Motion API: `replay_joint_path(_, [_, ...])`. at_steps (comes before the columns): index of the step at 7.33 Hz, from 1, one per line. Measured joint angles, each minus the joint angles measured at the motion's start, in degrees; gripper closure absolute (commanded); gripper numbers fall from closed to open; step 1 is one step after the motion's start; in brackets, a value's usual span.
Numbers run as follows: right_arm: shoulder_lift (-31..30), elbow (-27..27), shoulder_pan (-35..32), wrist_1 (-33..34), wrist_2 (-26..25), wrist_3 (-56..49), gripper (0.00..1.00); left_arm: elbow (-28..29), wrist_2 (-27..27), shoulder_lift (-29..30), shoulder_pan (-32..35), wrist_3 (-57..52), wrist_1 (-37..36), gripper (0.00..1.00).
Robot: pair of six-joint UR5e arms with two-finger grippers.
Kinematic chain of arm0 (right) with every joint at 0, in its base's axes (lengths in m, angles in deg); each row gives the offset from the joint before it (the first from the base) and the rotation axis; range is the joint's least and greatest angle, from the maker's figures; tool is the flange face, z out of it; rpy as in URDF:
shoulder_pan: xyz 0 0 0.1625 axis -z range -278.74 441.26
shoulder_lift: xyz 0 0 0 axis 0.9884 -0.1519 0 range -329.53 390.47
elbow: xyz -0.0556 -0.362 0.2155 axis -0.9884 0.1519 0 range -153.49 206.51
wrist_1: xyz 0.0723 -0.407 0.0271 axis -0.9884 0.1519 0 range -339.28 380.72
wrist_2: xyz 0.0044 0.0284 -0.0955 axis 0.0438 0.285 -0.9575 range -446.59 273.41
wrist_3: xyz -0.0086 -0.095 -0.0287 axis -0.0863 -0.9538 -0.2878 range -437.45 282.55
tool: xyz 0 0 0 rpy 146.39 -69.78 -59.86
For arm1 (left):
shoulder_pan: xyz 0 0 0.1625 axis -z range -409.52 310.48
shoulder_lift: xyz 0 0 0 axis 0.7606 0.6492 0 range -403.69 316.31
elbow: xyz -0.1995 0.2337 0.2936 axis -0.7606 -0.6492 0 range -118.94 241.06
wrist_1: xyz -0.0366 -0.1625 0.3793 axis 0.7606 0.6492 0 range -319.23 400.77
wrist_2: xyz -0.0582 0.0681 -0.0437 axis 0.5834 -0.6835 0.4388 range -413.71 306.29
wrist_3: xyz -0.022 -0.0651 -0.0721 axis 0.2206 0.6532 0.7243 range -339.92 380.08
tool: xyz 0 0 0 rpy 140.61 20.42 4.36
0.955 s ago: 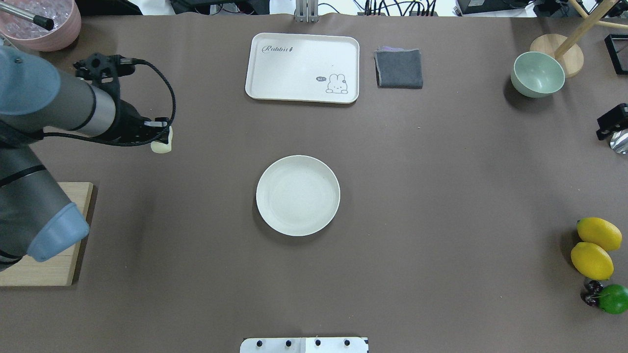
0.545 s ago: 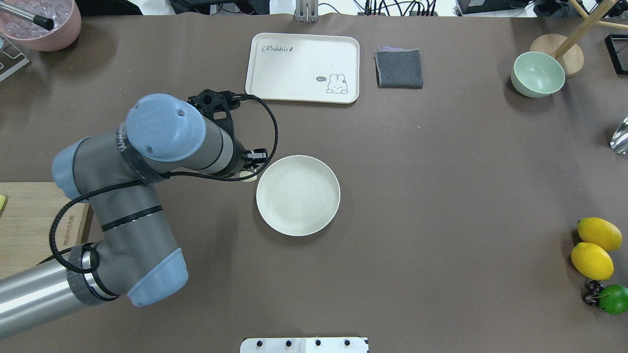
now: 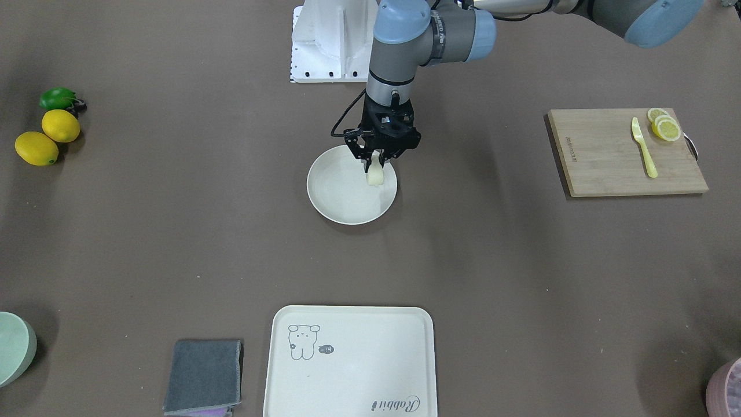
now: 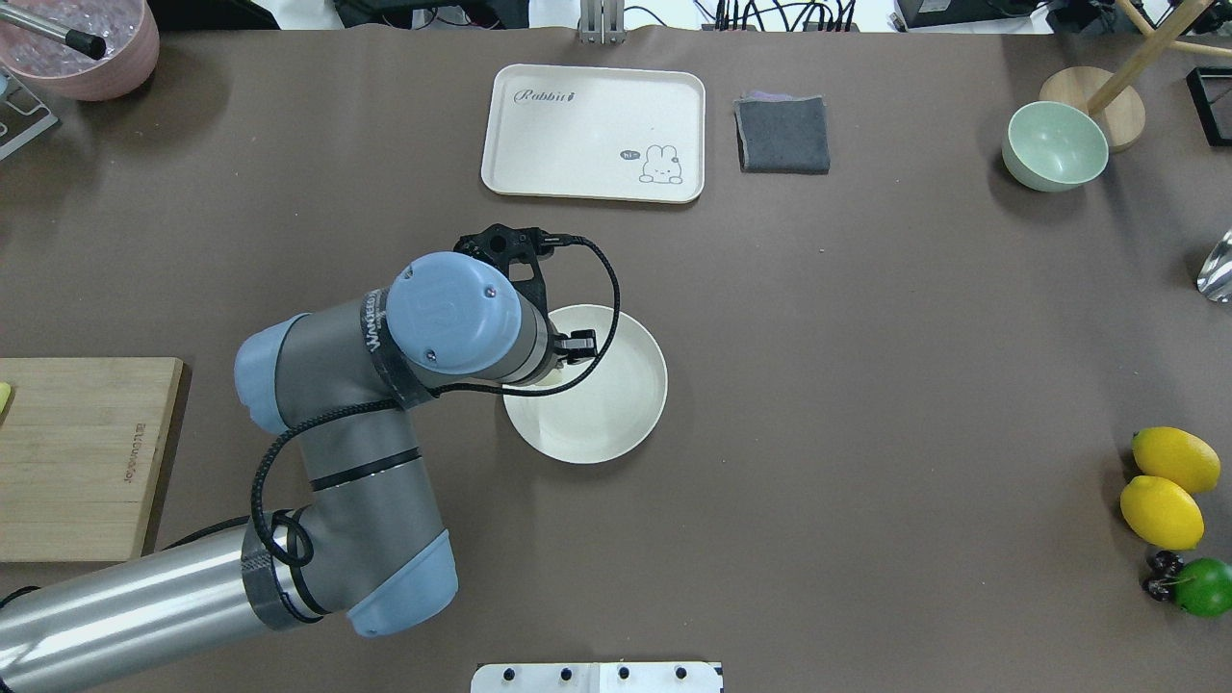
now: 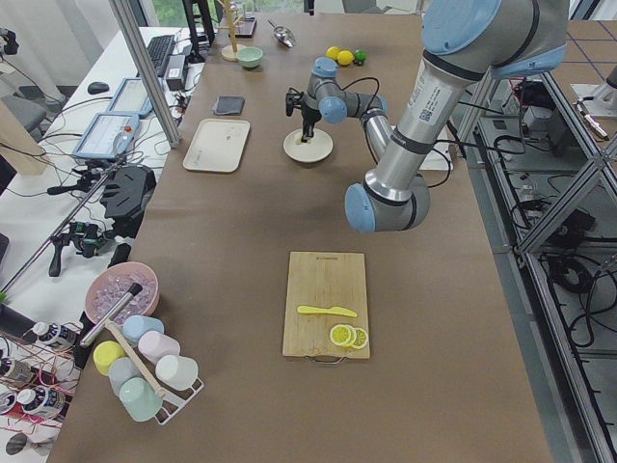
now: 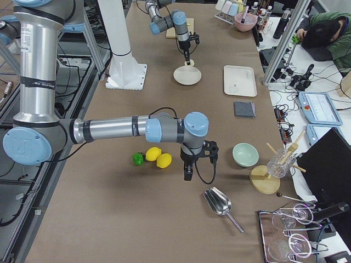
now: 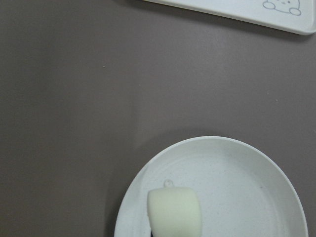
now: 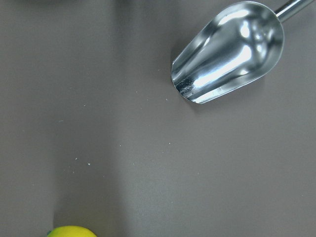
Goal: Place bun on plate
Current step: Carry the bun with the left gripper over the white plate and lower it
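**Markings.** The cream tray (image 4: 593,133) carried the word "Rabbit" in script at one corner and, at the opposite corner, a cartoon animal beside a small dark speech bubble reading "hi~". A line of small print ran along one edge of the wooden cutting board (image 3: 608,156); it was too small to read. Lettering on the band around the left arm (image 4: 385,337) was not legible.

**Bun and jaws.** The left gripper (image 3: 375,167) pointed straight down over the plate (image 3: 330,202). Its jaws were closed on the upper part of the bun (image 3: 375,177), whose lower half hung clear below the fingertips. The bun was over the plate's interior, toward the robot's left side and inside the rim. Whether it touched the plate surface could not be determined.

**Differences between views.**
- Overhead: the left arm's wrist covered the fingers and the bun; only the plate's uncovered part was visible.
- Front-facing: fingers, bun and plate were all visible, along with lemon slices (image 3: 664,126) and a yellow knife (image 3: 644,149) on the cutting board.
- Left wrist: the bun appeared at the lower edge against the plate; no fingers were visible.
- Right wrist: a metal scoop (image 8: 232,49) and part of a lemon (image 8: 71,231) appeared on the table.

The right gripper (image 6: 187,174) was seen only from the side, near the lemons; its jaw state could not be determined.
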Motion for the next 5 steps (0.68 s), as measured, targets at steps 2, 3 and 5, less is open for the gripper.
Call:
replay_joint_path(2, [0.0,0.0,-0.1,0.0,0.1,0.0,0.0,1.3,-2.5,0.5,-2.5,1.6,0.4,0.57])
replay_joint_path(3, [0.0,0.0,-0.2,0.0,0.1,0.0,0.0,2.4,-3.1,0.6,-3.2,1.9,1.3,0.57])
replay_joint_path(5, [0.2,0.0,-0.2,-0.1,0.1,0.0,0.0,5.1,-3.6,0.7,-4.0,1.9,4.2,0.57])
